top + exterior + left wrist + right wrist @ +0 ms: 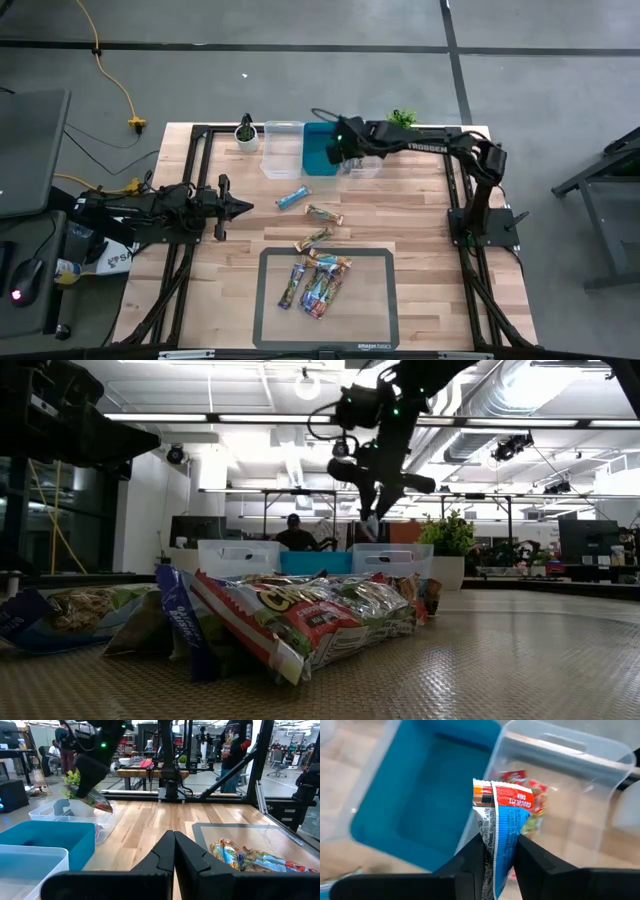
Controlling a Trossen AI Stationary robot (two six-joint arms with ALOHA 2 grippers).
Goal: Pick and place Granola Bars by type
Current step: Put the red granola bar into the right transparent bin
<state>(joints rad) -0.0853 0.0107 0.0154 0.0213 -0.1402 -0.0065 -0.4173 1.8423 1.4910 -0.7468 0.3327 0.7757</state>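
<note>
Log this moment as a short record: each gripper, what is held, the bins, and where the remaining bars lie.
right gripper: over the bins at the table's far edge, shut on a blue-and-red wrapped granola bar
left gripper: shut, empty, waiting at the table's left
bins: clear plastic bin, blue plastic bin, second clear bin holding a red-and-green wrapped bar
remaining bars: pile on the grey mat; three loose bars on the wood between mat and bins
</note>
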